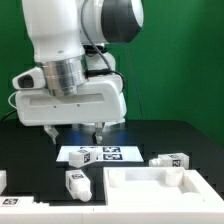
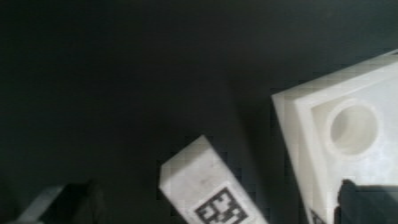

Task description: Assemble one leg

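My gripper (image 1: 75,133) hangs open and empty above the table, over a white leg with tags. This leg (image 1: 78,183) lies in front of the marker board, next to the left wall of the large white panel (image 1: 160,190). A second leg (image 1: 170,160) lies behind the panel at the exterior view's right. In the wrist view a leg (image 2: 201,183) with a tag lies tilted on the black table between my spread fingers (image 2: 63,205), below them. The panel's corner (image 2: 311,105) with a round hole is beside it.
Another small white tagged part (image 1: 5,182) sits at the exterior view's left edge. A small tagged block (image 1: 82,155) rests on the marker board. A green wall stands behind the black table.
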`<state>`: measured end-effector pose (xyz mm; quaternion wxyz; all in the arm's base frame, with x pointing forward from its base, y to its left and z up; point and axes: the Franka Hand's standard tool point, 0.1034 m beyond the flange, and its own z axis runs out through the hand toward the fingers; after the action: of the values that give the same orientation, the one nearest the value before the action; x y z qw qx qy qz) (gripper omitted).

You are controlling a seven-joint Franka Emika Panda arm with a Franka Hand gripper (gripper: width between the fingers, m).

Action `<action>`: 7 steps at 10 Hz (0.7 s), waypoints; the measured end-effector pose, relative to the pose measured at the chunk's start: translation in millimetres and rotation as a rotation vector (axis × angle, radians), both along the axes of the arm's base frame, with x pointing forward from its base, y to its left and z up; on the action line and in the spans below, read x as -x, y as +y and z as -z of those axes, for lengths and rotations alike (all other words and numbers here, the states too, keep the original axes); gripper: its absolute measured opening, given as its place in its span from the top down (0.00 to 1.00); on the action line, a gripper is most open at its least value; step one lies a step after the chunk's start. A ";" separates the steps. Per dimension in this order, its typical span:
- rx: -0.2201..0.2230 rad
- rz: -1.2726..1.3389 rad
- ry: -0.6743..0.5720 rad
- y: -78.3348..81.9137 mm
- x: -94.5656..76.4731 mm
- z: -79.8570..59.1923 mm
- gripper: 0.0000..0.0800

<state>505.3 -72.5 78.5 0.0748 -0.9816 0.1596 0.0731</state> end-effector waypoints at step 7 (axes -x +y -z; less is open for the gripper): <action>-0.254 0.326 0.419 -18.3 31.0 7.2 0.19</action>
<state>474.3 -90.7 71.3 0.1732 -0.8894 0.3169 0.2803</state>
